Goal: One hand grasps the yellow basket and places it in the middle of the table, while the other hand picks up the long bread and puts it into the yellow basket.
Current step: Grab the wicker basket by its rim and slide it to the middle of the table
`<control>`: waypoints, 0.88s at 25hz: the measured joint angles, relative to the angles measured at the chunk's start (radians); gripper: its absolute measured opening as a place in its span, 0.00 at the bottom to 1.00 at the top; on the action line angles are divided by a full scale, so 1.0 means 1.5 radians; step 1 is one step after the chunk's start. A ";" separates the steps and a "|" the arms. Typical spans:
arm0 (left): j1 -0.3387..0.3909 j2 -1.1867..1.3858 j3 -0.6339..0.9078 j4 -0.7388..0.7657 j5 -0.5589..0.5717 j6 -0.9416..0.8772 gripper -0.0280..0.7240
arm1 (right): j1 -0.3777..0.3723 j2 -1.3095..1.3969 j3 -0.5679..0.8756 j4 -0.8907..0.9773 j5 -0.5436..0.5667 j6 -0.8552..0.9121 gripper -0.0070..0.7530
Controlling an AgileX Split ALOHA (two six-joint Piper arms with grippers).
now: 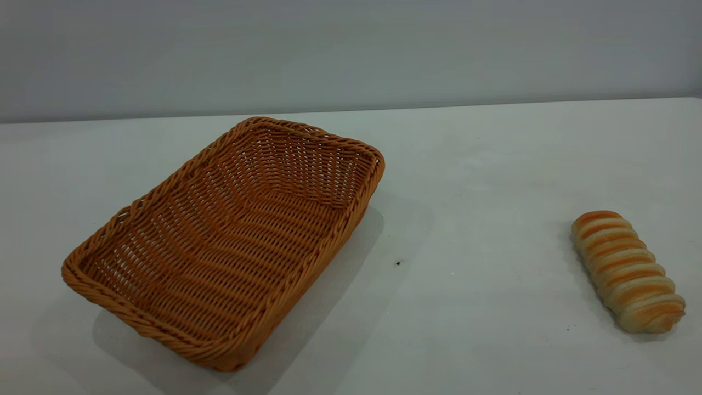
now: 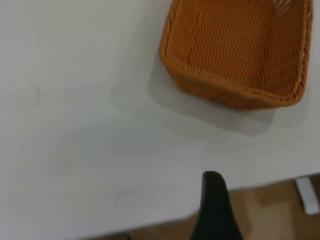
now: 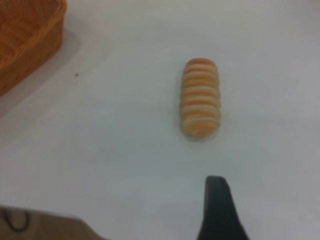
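The yellow basket [image 1: 225,241] is an orange-tan woven wicker tray with nothing in it, lying on the left part of the white table [image 1: 471,181]. The long bread [image 1: 628,271], a cream loaf with golden ridges, lies on the table at the right, well apart from the basket. Neither arm shows in the exterior view. In the left wrist view a dark part of my left gripper [image 2: 214,186] hangs over the table's edge, short of the basket [image 2: 235,50]. In the right wrist view a dark part of my right gripper [image 3: 216,190] hovers over the table a little short of the bread [image 3: 200,97].
A tiny dark speck [image 1: 398,263] marks the table between basket and bread. The table's edge and brown floor [image 2: 270,210] show in the left wrist view. A corner of the basket [image 3: 25,40] shows in the right wrist view.
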 joint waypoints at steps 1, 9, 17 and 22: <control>0.000 0.023 0.000 0.001 0.000 -0.016 0.81 | 0.000 0.001 -0.002 -0.007 -0.002 0.009 0.71; 0.000 0.242 -0.009 0.028 -0.065 -0.044 0.81 | 0.000 0.165 -0.024 -0.030 -0.126 0.024 0.71; 0.000 0.384 -0.013 0.031 -0.286 -0.060 0.78 | 0.000 0.387 -0.075 -0.049 -0.219 0.022 0.71; 0.000 0.506 -0.014 0.031 -0.375 -0.075 0.76 | 0.000 0.511 -0.115 -0.049 -0.259 0.021 0.71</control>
